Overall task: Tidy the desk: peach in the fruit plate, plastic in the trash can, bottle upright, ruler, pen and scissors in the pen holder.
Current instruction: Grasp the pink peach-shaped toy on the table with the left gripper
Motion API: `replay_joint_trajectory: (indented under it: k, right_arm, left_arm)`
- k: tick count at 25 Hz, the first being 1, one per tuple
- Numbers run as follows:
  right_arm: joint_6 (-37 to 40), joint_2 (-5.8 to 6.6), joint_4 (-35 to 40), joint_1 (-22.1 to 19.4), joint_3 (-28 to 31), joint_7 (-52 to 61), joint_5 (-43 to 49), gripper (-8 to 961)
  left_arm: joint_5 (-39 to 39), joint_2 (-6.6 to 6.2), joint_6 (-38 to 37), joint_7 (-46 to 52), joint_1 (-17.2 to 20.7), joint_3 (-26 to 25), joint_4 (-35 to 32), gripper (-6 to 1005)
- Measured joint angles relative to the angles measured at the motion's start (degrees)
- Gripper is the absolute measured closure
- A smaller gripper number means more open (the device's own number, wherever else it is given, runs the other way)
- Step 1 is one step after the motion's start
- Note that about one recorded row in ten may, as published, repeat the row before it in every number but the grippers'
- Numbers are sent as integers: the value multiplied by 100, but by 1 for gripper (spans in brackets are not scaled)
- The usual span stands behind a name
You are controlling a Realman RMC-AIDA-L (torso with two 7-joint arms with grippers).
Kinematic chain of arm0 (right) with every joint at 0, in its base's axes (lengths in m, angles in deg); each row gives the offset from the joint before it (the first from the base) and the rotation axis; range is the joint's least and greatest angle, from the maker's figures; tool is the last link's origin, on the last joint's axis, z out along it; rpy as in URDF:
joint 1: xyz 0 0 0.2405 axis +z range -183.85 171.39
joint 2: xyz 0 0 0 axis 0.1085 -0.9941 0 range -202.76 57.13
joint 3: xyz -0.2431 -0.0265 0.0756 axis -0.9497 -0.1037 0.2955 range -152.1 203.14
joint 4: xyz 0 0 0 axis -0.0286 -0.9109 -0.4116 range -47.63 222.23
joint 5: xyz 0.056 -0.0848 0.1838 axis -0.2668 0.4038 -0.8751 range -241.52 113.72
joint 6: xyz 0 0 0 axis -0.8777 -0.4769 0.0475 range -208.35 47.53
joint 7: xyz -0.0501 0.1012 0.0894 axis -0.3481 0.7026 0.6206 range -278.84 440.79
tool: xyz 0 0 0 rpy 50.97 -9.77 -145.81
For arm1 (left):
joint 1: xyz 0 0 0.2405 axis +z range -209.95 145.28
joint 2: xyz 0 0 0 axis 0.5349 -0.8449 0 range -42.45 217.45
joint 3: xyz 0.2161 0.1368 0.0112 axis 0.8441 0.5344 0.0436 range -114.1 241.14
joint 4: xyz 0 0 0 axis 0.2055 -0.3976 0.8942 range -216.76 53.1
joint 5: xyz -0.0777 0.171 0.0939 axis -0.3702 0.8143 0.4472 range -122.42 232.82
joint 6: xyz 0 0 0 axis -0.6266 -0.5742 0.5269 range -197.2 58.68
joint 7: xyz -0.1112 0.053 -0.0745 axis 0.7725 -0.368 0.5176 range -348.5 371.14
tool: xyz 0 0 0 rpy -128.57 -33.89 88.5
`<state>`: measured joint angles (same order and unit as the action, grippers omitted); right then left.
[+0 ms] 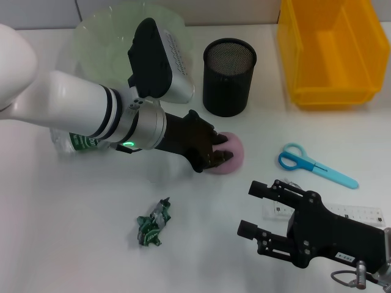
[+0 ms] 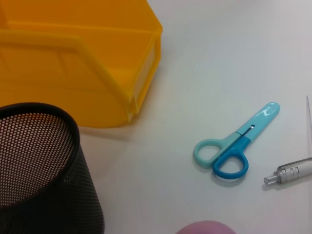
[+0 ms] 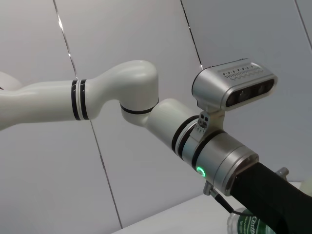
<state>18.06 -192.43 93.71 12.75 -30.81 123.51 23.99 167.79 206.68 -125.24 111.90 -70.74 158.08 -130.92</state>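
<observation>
Centrally, the left gripper was lowered onto the peach, its dark fingers closing around the pink fruit, which rested on the white table. Directly beyond the gripper stood the black mesh pen holder, empty and upright. Behind the left arm's wrist sat the pale green fruit plate, and under the forearm the bottle lay on its side, its green label and clear end showing. Nearer the robot than the gripper, on its left side, lay the crumpled green plastic.

To the gripper's right, the scissors lay flat with their blue handles toward the peach. The yellow bin stood beyond them, at the table's far right corner.

The right gripper hovered near the front right of the table, fingers spread apart and holding nothing. Just behind it, the clear ruler lay flat on the table. In the left wrist view, a clear pen lay beside the scissors.
</observation>
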Motion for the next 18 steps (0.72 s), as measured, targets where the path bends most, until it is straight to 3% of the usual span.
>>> replay_joint_trajectory:
  k: [8, 16, 18]
  right_arm:
    - [-18, 0, 0, 0, 35, 0, 0, 200]
    - [-22, 0, 0, 0, 39, 0, -17, 201]
    - [-22, 0, 0, -1, 44, 0, -23, 201]
  left_arm:
    - [-1, 0, 41, 16, 0, 5, -5, 761]
    - [-45, -5, 24, 53, 60, -44, -133, 854]
    - [-190, -40, 3, 57, 236, -85, -433, 862]
